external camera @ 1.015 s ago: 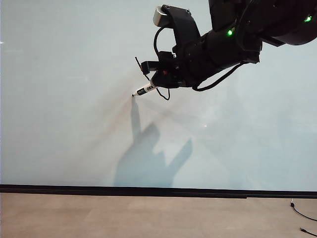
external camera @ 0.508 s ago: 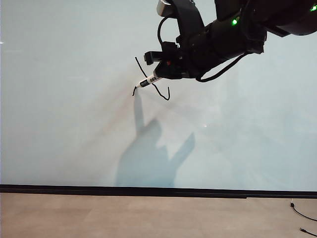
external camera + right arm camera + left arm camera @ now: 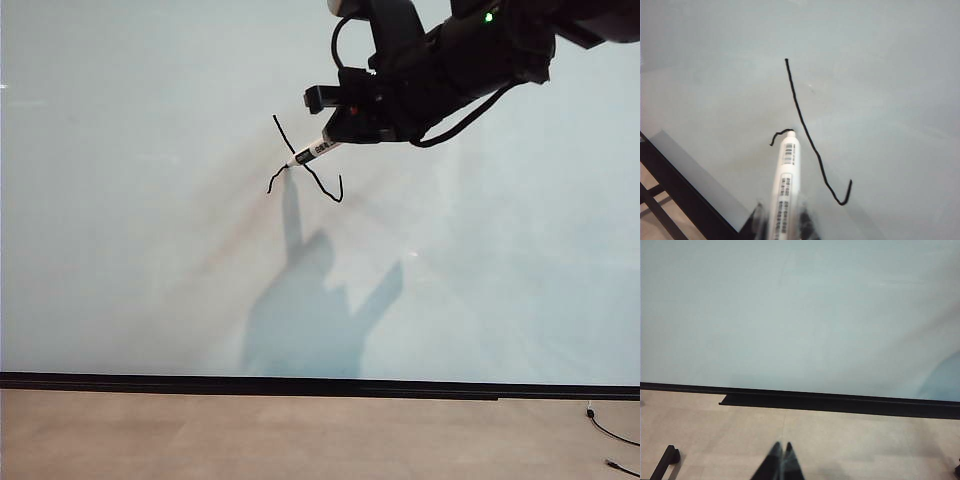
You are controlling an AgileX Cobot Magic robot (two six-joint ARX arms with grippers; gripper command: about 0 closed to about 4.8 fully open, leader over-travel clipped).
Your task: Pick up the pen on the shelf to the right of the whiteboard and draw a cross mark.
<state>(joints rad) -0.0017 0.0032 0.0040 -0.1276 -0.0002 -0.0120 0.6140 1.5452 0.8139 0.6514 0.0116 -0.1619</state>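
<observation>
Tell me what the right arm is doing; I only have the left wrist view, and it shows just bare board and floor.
Observer: The right gripper is up on the whiteboard, shut on the pen.
Operator: Report what is drawn.
Observer: One long diagonal stroke with a small hook at its lower end is finished. The cross mark lacks most of its second stroke, which is only a short line so far.
Operator: Say where the tip is.
Observer: In the right wrist view the pen has its tip at the end of that short stroke, just short of the long diagonal.
</observation>
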